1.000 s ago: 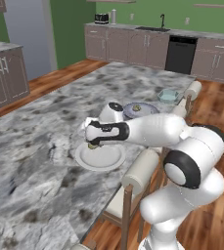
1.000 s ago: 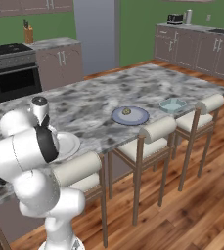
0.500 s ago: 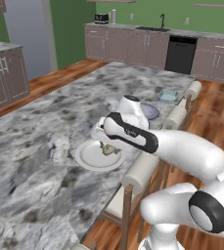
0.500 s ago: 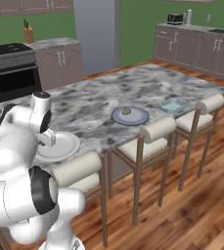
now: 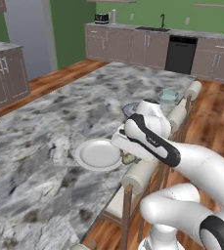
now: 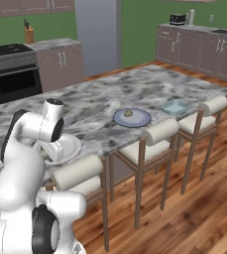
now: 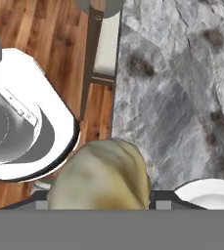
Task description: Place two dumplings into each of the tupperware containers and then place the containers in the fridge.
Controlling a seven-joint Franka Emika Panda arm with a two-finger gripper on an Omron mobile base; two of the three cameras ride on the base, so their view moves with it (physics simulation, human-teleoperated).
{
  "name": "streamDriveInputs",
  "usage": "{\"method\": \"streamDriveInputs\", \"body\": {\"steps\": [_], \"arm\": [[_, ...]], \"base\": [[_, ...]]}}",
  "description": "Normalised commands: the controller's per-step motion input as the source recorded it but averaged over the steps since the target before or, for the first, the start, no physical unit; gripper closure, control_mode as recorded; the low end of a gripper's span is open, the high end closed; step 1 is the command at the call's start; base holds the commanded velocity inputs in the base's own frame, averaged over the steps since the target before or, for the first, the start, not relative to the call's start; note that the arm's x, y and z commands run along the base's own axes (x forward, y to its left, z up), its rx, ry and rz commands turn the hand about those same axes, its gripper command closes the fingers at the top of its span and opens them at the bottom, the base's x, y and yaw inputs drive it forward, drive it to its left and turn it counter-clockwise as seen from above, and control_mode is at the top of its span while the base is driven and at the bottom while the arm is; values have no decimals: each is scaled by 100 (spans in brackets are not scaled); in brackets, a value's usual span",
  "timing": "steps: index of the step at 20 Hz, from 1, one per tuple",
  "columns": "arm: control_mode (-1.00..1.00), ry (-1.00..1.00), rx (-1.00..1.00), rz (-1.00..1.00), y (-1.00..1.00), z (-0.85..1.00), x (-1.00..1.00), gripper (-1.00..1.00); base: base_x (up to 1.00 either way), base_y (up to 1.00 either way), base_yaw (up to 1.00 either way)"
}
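Observation:
My gripper [image 5: 128, 157] is shut on a tan-green dumpling [image 5: 129, 159], which looms large at the bottom of the hand view [image 7: 101, 176]. It hangs just above the counter's near edge, right beside the white plate [image 5: 98, 154]. Another dumpling [image 6: 128, 113] lies on the blue-grey plate [image 6: 132, 118]. The pale blue-green tupperware container [image 6: 175, 106] stands further along the counter [image 5: 169, 94]. The fridge [image 6: 97, 34] rises beyond the island, tall and grey.
Stools with rolled backs [image 6: 157, 131] line the island's near side, and one sits directly under the hand [image 7: 103, 44]. The white plate's rim [image 7: 211, 193] shows beside the held dumpling. A dark oven [image 6: 16, 82] stands at the left, cabinets along the back wall.
The arm has swung to the right, carrying the hand with the dumpling from over the white plate to the counter's near edge.

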Motion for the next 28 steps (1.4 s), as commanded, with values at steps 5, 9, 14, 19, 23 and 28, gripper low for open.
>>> {"method": "streamDriveInputs", "body": {"steps": [5,9,14,19,23,28], "arm": [[-100,8,0,-21,-58,0,-27,100],[-100,-12,-2,-13,-14,0,-59,100],[-100,-7,-5,-1,0,0,-4,100],[-100,-6,-5,0,0,0,-4,100],[100,0,0,0,0,0,0,100],[100,0,0,0,0,0,0,100]], "base": [[0,0,0],[0,0,0],[0,0,0],[0,0,0],[-41,0,0],[-57,-39,0]]}}
